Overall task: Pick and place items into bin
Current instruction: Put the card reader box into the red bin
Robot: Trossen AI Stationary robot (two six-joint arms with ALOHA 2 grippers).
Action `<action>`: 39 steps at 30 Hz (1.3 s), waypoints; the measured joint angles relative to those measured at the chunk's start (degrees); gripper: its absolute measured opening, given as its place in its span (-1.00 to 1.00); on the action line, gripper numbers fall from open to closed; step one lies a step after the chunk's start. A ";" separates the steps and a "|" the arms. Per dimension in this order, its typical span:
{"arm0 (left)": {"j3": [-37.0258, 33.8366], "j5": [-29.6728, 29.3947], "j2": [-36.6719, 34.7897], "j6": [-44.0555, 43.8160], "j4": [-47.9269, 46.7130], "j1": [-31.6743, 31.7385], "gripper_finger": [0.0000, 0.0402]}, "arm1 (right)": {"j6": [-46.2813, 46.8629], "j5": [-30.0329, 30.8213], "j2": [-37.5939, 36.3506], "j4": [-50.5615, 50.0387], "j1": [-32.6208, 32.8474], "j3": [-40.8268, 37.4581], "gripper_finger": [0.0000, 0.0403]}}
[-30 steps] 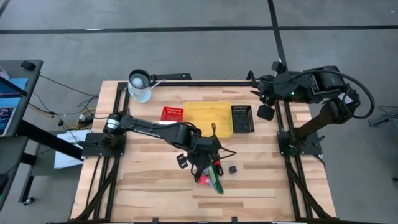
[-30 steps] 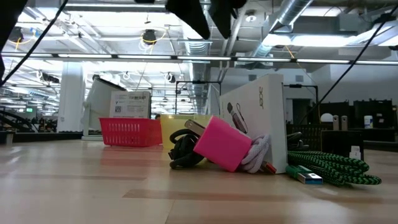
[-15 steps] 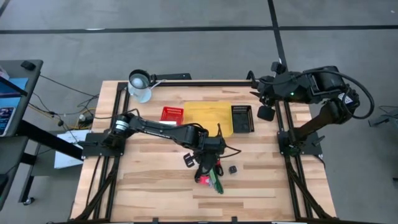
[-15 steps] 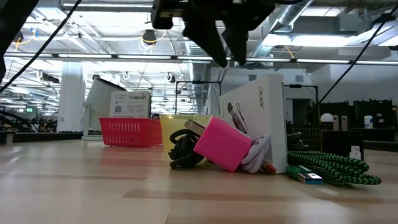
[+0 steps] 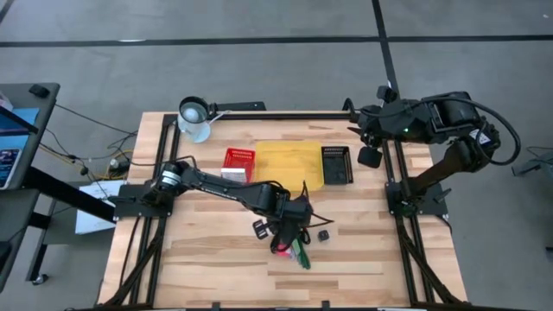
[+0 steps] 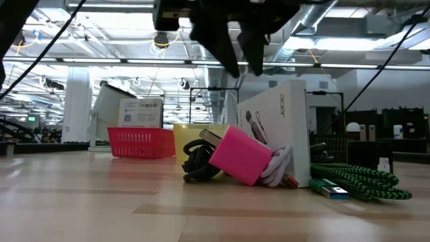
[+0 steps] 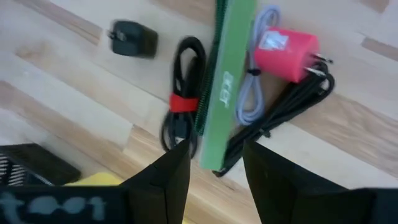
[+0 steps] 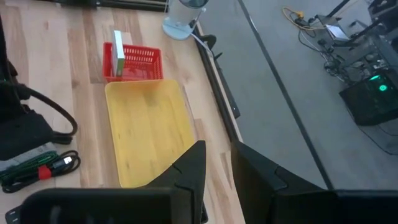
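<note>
The items lie in a pile near the table's middle: a slim green-edged box [image 7: 221,81] standing on its long edge, its white face [image 6: 282,131] showing in the low view; a pink charger [image 7: 283,46] [image 6: 242,154] with a white cord; and a black cable with a red tie [image 7: 180,106]. A green braided cable [image 6: 363,181] lies beside them. A small black cube [image 5: 324,234] [image 7: 132,37] sits apart on the wood. My left gripper [image 7: 214,162] [image 6: 238,64] hangs open just above the pile, touching nothing. My right gripper [image 8: 217,155] waits at the far right edge, slightly open.
Three bins stand in a row behind the pile: a red basket [image 5: 239,158] with a white box in it, a yellow tray [image 5: 289,164] and a black basket [image 5: 337,164]. A white cup-like lamp [image 5: 194,117] stands at the far left corner. Bare wood lies left of and in front of the pile.
My left gripper has moved toward the table's right and near edges and come down over the pile, staying open. The items have not moved.
</note>
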 joint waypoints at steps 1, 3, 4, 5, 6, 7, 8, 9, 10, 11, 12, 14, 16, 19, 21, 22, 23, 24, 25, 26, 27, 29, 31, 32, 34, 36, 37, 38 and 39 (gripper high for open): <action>0.04 -0.24 0.19 -0.09 0.40 -0.13 -0.30 | -0.02 0.00 0.00 0.02 0.00 0.00 -0.65; -0.13 -1.01 0.66 -0.50 -0.79 -0.33 -0.30 | -0.04 0.00 0.00 0.00 0.00 0.00 -0.65; -0.18 -1.09 0.95 -0.53 -1.32 -0.35 -0.30 | -0.02 -0.02 0.00 0.00 0.00 0.00 -0.65; -0.12 -1.07 1.14 -0.55 -0.92 -0.35 -0.30 | -0.02 -0.02 0.00 0.00 0.00 0.00 -0.65; -0.07 -1.13 1.24 -0.60 -0.83 -0.35 -0.30 | -0.03 -0.02 0.00 0.00 0.00 0.01 -0.65; -0.07 -1.13 1.27 -0.82 -1.28 -0.35 -0.30 | -0.04 -0.04 0.00 0.01 0.00 0.00 -0.65; -0.07 -0.98 1.27 -1.04 -1.77 -0.35 -0.30 | -0.02 -0.04 0.00 0.00 0.00 0.01 -0.65; -0.07 -0.71 1.27 -1.06 -1.72 -0.35 -0.30 | -0.02 -0.04 0.00 0.01 0.00 0.00 -0.65; -0.07 -0.62 1.27 -1.02 -1.47 -0.35 -0.30 | -0.02 -0.07 0.00 0.00 0.00 0.02 -0.65; -0.07 -0.66 1.27 -0.91 -1.40 -0.35 -0.30 | -0.02 -0.09 0.00 0.00 0.00 0.00 -0.65; -0.07 -0.68 1.27 -0.60 -1.28 -0.35 -0.30 | -0.02 -0.09 0.00 0.00 0.00 0.00 -0.65; -0.07 -0.60 1.27 1.03 -0.54 -0.35 -0.30 | 0.00 -0.09 0.00 0.00 0.00 0.00 -0.65; -0.07 -0.33 1.27 2.16 -0.34 -0.35 -0.30 | 0.00 -0.09 0.00 0.00 0.00 0.00 -0.65; -0.07 0.77 1.27 2.66 0.49 -0.35 -0.30 | -0.02 -0.07 0.00 0.00 0.00 0.00 -0.65; -0.07 1.73 1.27 2.72 0.53 -0.15 -0.30 | -0.02 -0.07 0.00 0.00 0.00 0.00 -0.65; -0.07 2.06 1.27 2.69 0.57 -0.04 -0.30 | -0.03 -0.07 0.00 0.00 0.00 0.00 -0.65; -0.07 2.27 1.27 2.62 0.63 0.03 -0.30 | -0.04 -0.07 0.00 0.00 0.00 0.00 -0.65; -0.07 2.61 1.27 2.55 0.81 0.17 -0.30 | -0.04 -0.06 0.00 0.00 0.00 0.00 -0.65; -0.07 3.30 1.27 2.54 0.97 0.35 -0.30 | -0.04 -0.04 0.00 0.01 0.00 0.00 -0.65; -0.07 3.84 1.27 2.53 1.00 0.47 -0.30 | -0.04 -0.04 0.00 0.00 0.00 0.00 -0.65; -0.07 4.38 1.27 2.51 1.05 0.67 -0.30 | -0.04 -0.04 0.00 0.01 0.00 0.00 -0.65; -0.07 5.17 1.27 2.48 1.50 0.94 -0.30 | -0.04 0.07 0.00 0.00 0.00 0.00 -0.65; -0.07 5.98 1.27 2.46 1.67 1.16 -0.30 | -0.02 0.11 0.00 0.00 0.00 0.00 -0.65; -0.07 6.52 1.27 2.45 1.88 1.21 -0.30 | -0.04 0.11 0.00 0.00 0.00 0.00 -0.65; -0.07 6.78 1.27 2.42 1.94 1.36 -0.30 | -0.04 0.11 0.00 0.00 0.00 0.01 -0.65; -0.07 6.75 1.27 2.68 1.94 1.38 -0.30 | -0.02 0.11 0.00 0.00 0.00 0.01 -0.65; -0.07 6.75 1.27 2.83 1.92 1.38 -0.30 | -0.02 0.13 0.00 0.00 0.00 0.00 -0.65; -0.07 6.69 1.27 2.88 1.92 1.38 -0.30 | -0.02 0.13 0.00 0.00 0.00 0.00 -0.65; -0.07 6.55 1.27 2.90 1.91 1.32 -0.30 | -0.02 0.15 0.00 0.00 0.00 0.00 -0.65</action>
